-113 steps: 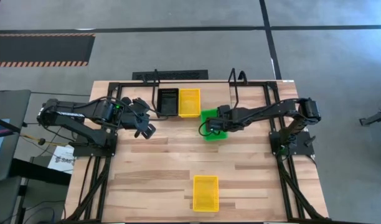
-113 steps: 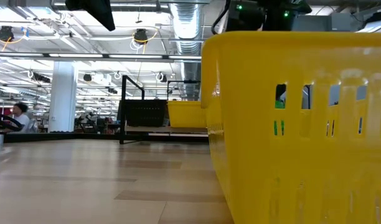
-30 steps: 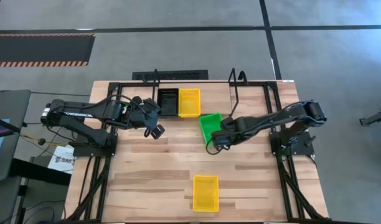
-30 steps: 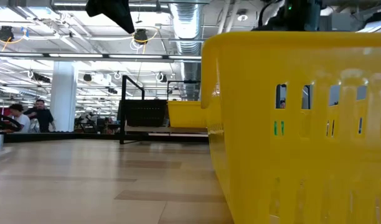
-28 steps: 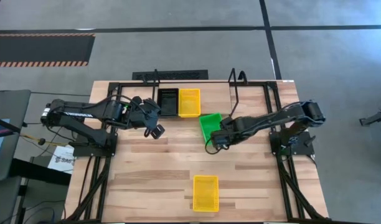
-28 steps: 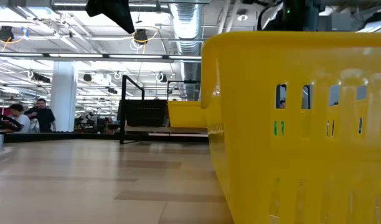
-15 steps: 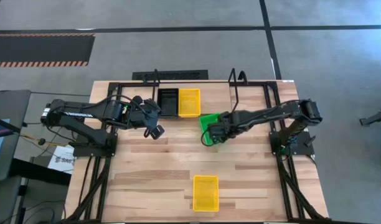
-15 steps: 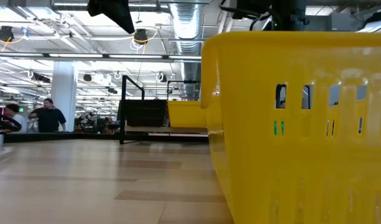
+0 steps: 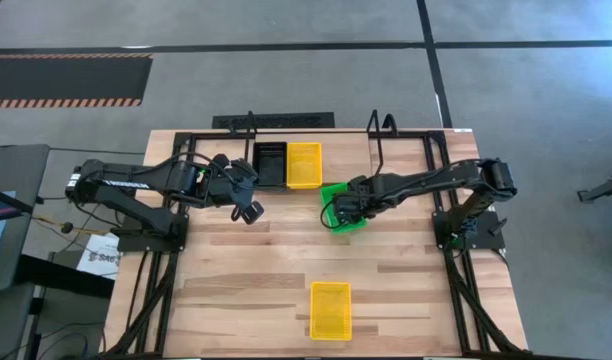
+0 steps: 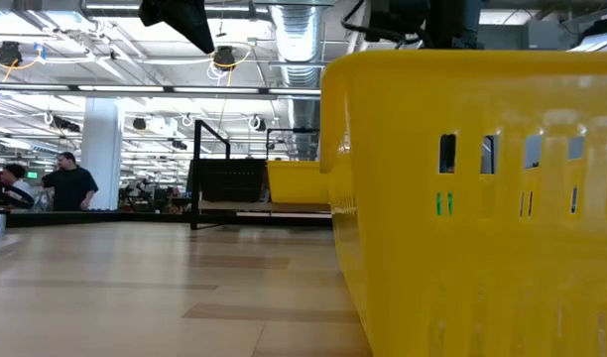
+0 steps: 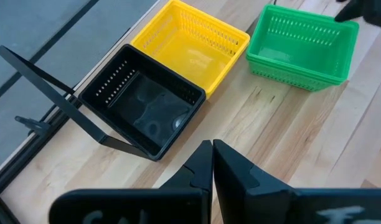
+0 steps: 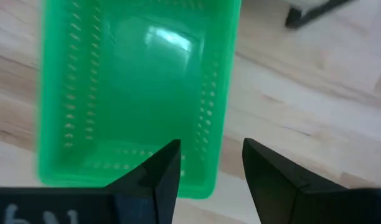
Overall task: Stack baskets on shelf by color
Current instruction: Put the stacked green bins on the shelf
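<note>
A green basket (image 9: 332,192) (image 12: 134,81) stands on its bottom on the wood, just nearer and to the right of a black basket (image 9: 270,164) and a yellow basket (image 9: 304,164), which sit side by side on the shelf (image 9: 286,122) at the far edge. My right gripper (image 9: 343,212) (image 12: 209,149) hangs open over the green basket, pointing down. One finger is above its inside and the other is outside one long wall (image 12: 228,93), near a corner. My left gripper (image 9: 248,211) (image 11: 212,144) hovers shut left of the baskets, holding nothing.
A second yellow basket (image 9: 330,309) stands alone near the table's front edge and fills the right of the low view (image 10: 472,198). Bare wood lies between it and the shelf. The shelf's upright black loops (image 9: 382,125) rise close behind the right arm. People move about in the room beyond the table.
My right gripper has swung toward the table's left and far edge, from the green basket's near right corner to a place over the basket. My left gripper has kept still.
</note>
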Controlling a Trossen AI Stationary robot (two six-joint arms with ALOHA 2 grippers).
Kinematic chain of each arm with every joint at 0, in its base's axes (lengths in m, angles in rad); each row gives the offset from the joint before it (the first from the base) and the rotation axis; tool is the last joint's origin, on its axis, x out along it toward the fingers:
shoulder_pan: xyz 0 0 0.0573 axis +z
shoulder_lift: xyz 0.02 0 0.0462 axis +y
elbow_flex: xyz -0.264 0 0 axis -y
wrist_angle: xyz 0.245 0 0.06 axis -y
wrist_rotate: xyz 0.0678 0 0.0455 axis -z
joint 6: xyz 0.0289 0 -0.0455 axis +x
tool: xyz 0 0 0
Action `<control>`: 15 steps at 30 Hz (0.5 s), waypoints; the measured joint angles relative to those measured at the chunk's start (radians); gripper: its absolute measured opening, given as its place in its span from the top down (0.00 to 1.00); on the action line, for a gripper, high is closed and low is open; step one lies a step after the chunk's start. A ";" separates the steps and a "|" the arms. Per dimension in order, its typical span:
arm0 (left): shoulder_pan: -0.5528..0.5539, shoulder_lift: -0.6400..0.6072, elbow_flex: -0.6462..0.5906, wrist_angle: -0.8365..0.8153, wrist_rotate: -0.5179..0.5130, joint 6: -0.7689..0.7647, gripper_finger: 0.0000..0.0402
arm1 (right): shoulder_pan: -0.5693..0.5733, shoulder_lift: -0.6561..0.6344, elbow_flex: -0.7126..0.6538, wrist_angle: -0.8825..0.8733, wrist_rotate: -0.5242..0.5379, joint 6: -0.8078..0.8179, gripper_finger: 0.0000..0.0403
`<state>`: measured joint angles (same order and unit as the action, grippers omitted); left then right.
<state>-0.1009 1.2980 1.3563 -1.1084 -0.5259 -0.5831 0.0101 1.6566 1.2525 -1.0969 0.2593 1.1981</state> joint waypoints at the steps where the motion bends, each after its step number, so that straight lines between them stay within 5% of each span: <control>1: 0.000 0.000 0.000 0.000 0.000 0.000 1.00 | 0.000 0.000 -0.019 0.011 -0.009 0.008 0.53; 15: 0.000 0.000 0.000 0.000 0.000 -0.001 1.00 | -0.036 0.000 -0.217 0.257 -0.086 0.015 0.53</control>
<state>-0.1009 1.2980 1.3563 -1.1080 -0.5262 -0.5838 -0.0260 1.6566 1.0358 -0.8398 0.1733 1.2131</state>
